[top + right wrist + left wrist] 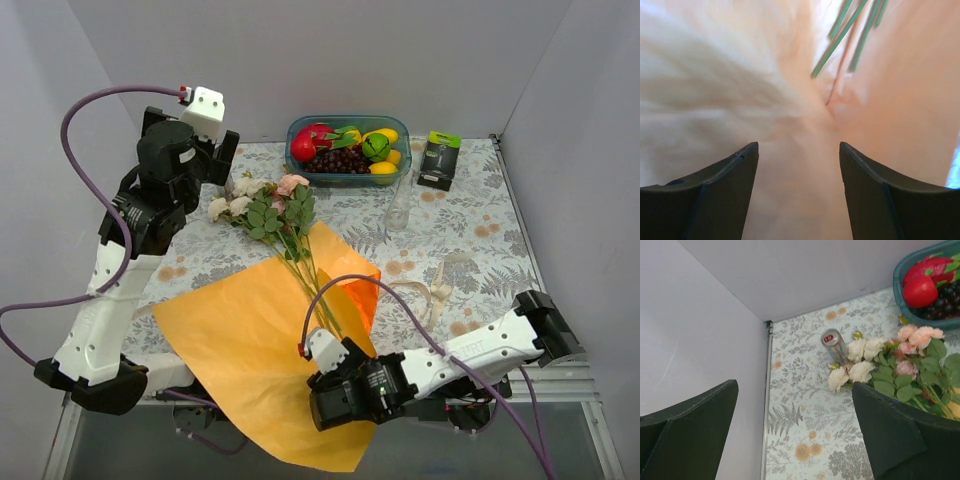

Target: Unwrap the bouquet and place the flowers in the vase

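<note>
Though between plain grey walls [300, 50], a floral tablecloth [470, 215] under orange paper [240, 350].

From the right wrist the orange wrapping paper [715, 75] is a pale, washed-out blur, and the green stems [840, 35] on it run off the top edge. From above, the right fingers are hidden under their own wrist at the paper's near edge, while the clear vase [398, 208] beyond the paper's far right corner is too see-through to trace fully. From the left wrist, the blue tub [898, 285] beyond the paper is clipped by the corner, and leaves [895, 385] vanish behind the finger on the right.
</note>
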Robot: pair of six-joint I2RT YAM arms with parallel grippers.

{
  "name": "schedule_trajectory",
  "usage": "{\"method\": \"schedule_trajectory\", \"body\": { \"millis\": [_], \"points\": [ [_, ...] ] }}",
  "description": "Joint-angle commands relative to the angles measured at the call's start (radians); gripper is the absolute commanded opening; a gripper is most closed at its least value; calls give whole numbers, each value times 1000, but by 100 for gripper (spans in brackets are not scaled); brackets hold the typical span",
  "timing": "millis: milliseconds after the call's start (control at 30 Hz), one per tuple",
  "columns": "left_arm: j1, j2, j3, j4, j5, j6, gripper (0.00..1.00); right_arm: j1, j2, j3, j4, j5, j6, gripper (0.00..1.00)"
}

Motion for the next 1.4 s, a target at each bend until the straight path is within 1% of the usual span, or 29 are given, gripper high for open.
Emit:
{"method": "schedule_trajectory", "body": {
  "millis": [0, 33, 67, 100, 133, 167, 200, 233, 300, 333, 367, 400, 467, 500, 600, 767, 867, 1000, 1133, 1200, 1300, 1367],
  "points": [
    [2, -61, -80, 18, 35, 3, 98, -156, -123, 124, 26, 170, -134, 73],
    [2, -67, -90, 19, 41, 3, 98, -201, -161, 118, 100, 166, -205, 72],
    [0, -75, -119, 24, 44, 1, 98, -249, -245, 98, 194, 123, -371, 71],
    [2, -88, -130, 25, 50, 3, 98, -363, -281, 77, 380, 87, -445, 70],
    [2, -99, -146, 28, 53, 3, 98, -433, -309, 43, 450, 42, -505, 69],
    [2, -105, -172, 35, 55, 6, 98, -502, -330, 37, 510, -11, -603, 67],
    [0, -122, -189, 39, 58, 6, 98, -627, -323, 35, 596, -106, -645, 65],
    [0, -130, -202, 42, 67, 6, 98, -686, -304, 40, 621, -154, -677, 62],
    [0, -141, -242, 47, 73, 1, 98, -818, -190, 84, 645, -280, -743, 61],
    [0, -148, -252, 45, 86, -14, 98, -850, -145, 98, 653, -317, -762, 60],
    [0, -153, -265, 44, 92, -21, 98, -873, -64, 118, 659, -346, -794, 61],
    [0, -160, -284, 33, 107, -37, 98, -915, -27, 126, 696, -401, -808, 61],
    [2, -176, -307, 7, 177, -72, 98, -956, 69, 146, 724, -446, -837, 61],
    [2, -179, -321, 1, 199, -78, 98, -997, 100, 167, 746, -493, -839, 62],
    [2, -203, -377, -10, 259, -77, 98, -1054, 211, 222, 770, -553, -848, 62],
    [2, -256, -468, -10, 297, -46, 98, -1079, 360, 320, 751, -569, -888, 62],
    [2, -291, -514, -11, 325, -40, 98, -1090, 404, 341, 747, -589, -894, 63],
    [2, -335, -595, 5, 336, -35, 98, -1099, 437, 334, 762, -598, -892, 64],
    [2, -363, -629, 16, 337, -49, 98, -1099, 470, 324, 733, -598, -896, 64],
    [2, -369, -630, 19, 337, -52, 98, -1099, 464, 286, 753, -599, -892, 64],
    [0, -380, -631, 25, 327, -49, 98, -1099, 463, 249, 767, -635, -885, 61],
    [2, -387, -627, 25, 325, -48, 98, -1099, 464, 235, 768, -636, -874, 57]
  ]
}}
